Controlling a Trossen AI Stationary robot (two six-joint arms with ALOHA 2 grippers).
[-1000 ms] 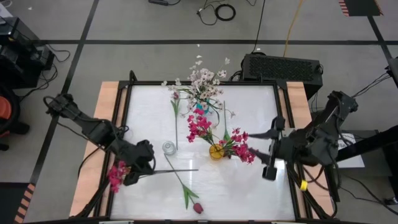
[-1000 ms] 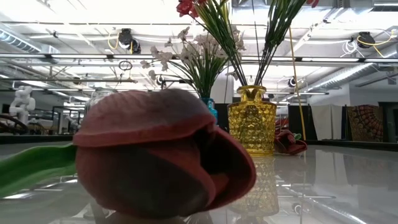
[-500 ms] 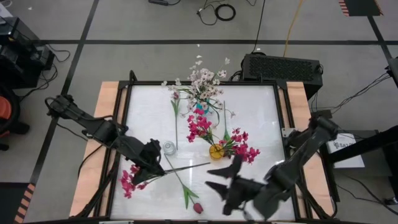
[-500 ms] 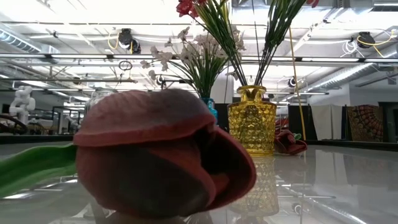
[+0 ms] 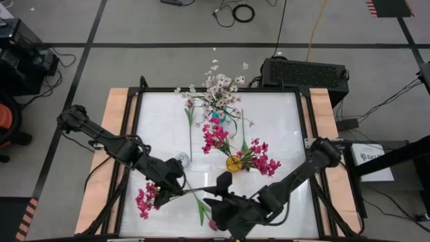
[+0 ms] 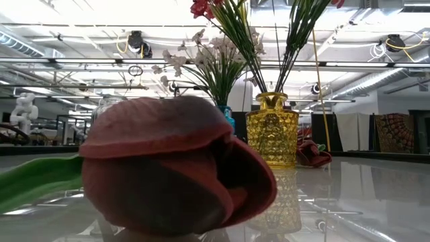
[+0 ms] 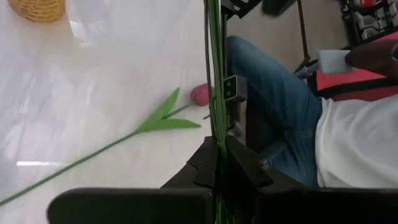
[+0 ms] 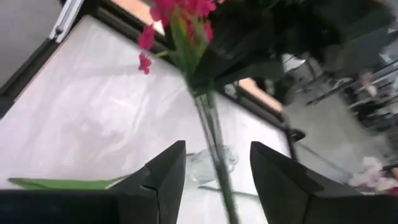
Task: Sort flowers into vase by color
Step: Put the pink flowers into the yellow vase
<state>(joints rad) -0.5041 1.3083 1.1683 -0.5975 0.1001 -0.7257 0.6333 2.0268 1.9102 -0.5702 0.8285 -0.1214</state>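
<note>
My left gripper (image 5: 172, 186) is shut on a magenta flower whose blooms (image 5: 146, 200) hang near the table's left edge and whose green stem (image 5: 201, 191) reaches toward the right. My right gripper (image 8: 214, 174) is open near the table's front middle, with that stem (image 8: 210, 134) standing between its fingers, touching neither. A dark maroon tulip (image 5: 213, 224) lies on its side by the near edge and fills the low view (image 6: 171, 171). The yellow vase (image 5: 233, 163) holds magenta flowers, a blue vase (image 5: 216, 115) holds white-pink sprays, and a clear glass vase (image 5: 182, 159) stands to the left of them. My left gripper pinches the magenta flower's green stem (image 7: 217, 134) between its two fingers, close to the bloom end. The fingers slant down from the table's left side, and the stem runs forward past the fingertips, roughly along them. The flower is lifted clear of the table.
Another tulip (image 5: 189, 106) lies on the table at the back, left of the blue vase. A person in jeans and a white shirt (image 7: 348, 155) sits beyond the near edge. A black frame (image 5: 134, 128) rims the white tabletop.
My right gripper has swept from the table's right side toward the near middle and down, turning about, until its open fingers stand around the held stem. My left gripper has carried the magenta flower a little toward the right and the near edge.
</note>
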